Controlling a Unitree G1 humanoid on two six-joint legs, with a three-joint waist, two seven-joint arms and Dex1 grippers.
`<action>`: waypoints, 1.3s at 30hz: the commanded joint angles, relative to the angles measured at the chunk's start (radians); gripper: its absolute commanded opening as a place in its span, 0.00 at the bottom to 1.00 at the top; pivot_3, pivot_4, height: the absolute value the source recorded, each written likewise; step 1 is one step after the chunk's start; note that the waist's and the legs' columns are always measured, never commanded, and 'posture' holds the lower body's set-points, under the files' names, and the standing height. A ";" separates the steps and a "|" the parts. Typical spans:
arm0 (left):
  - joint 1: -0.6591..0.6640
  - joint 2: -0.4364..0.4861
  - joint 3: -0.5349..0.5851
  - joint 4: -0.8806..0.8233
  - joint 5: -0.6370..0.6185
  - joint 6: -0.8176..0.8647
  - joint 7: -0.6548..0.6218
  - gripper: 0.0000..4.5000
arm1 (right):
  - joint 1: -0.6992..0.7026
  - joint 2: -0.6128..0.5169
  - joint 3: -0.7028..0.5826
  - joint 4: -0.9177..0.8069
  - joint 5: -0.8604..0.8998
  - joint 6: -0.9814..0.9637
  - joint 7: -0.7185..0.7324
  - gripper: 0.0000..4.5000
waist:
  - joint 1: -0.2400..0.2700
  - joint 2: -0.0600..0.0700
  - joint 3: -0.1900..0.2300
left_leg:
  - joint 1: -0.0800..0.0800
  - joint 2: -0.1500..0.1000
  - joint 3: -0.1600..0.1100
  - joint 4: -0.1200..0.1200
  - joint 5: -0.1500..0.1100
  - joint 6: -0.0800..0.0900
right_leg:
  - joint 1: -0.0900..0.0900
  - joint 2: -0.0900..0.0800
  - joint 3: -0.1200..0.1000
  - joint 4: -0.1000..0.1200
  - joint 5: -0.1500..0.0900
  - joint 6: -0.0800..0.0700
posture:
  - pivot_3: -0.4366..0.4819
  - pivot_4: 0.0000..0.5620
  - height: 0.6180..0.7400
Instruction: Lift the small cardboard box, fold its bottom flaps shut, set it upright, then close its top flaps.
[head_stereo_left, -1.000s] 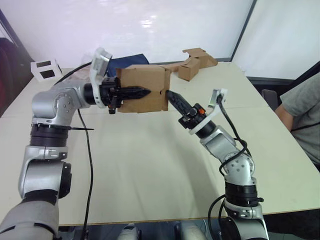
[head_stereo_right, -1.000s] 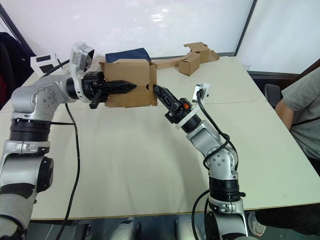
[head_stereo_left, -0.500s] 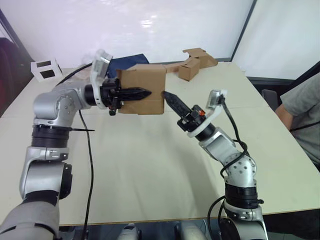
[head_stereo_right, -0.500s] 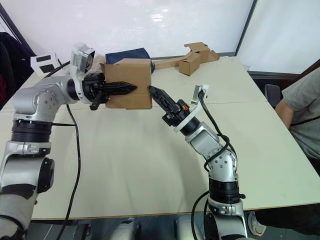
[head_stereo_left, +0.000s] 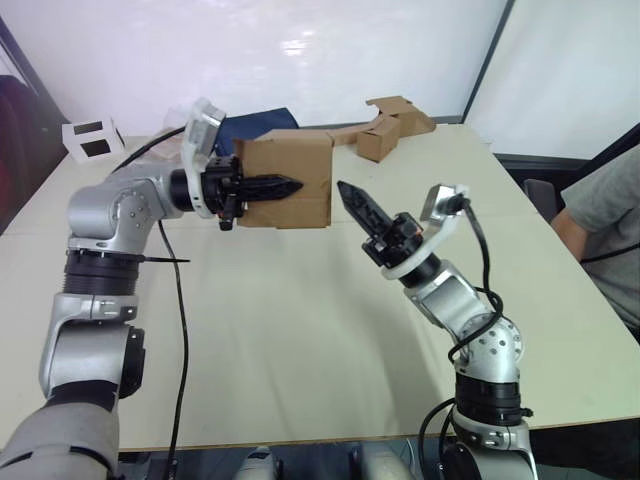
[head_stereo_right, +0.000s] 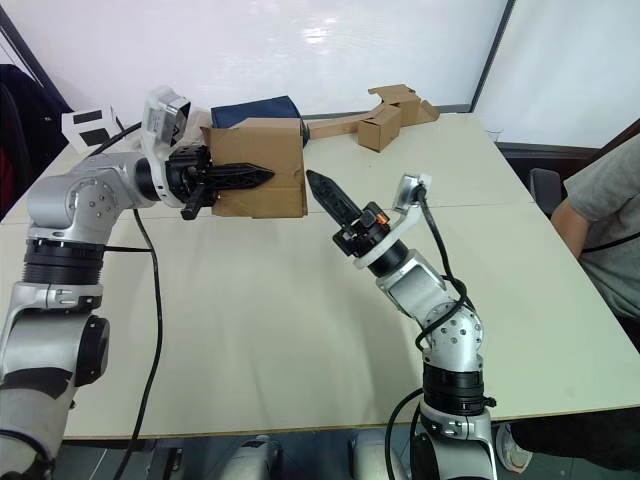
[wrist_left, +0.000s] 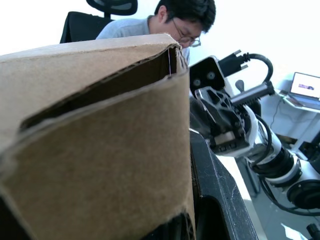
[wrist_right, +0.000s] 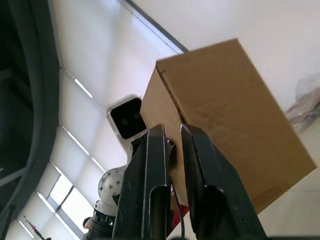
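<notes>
Left gripper (head_stereo_left: 285, 186): clamped on the small cardboard box (head_stereo_left: 295, 170), one black finger lying across its near face, holding it in the air above the table (head_stereo_left: 300, 320).
Right gripper (head_stereo_left: 352, 197): fingers nearly together, holding nothing, tip pointing at the box's right side, just apart from it.
Behind: cardboard strip (head_stereo_left: 385, 125), white box (head_stereo_left: 90, 135).
Right edge: a seated person (head_stereo_left: 605, 230).

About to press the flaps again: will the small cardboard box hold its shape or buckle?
Likely light: the left gripper alone holds the small cardboard box off the table. Its thin corrugated walls and gaping seam suggest it would buckle under a hard push.
</notes>
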 joint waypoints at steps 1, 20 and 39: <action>-0.028 0.002 0.030 -0.006 -0.014 -0.008 -0.002 0.00 | 0.004 -0.011 -0.018 -0.038 0.019 -0.017 -0.012 0.04 | -0.001 0.000 0.000 | 0.000 0.000 0.000 0.000 0.000 0.001 | 0.000 0.000 0.000 0.000 0.000 0.000 | 0.48 0.27 1.00; -0.027 -0.009 0.032 -0.012 -0.022 -0.004 0.000 0.00 | 0.016 -0.014 0.122 -0.041 -0.158 -0.016 0.036 0.04 | 0.000 0.000 0.000 | 0.000 0.000 0.000 0.000 -0.001 0.001 | 0.000 0.000 0.000 0.000 0.000 0.000 | 0.48 0.27 1.00; 0.005 0.160 -0.209 -0.281 0.178 0.031 0.033 0.00 | 0.240 -0.502 -0.014 -0.302 -0.261 0.067 0.089 0.04 | 0.002 0.000 0.000 | 0.001 0.000 0.000 0.000 -0.002 0.004 | 0.001 0.001 0.000 -0.001 0.000 0.000 | 0.48 0.27 1.00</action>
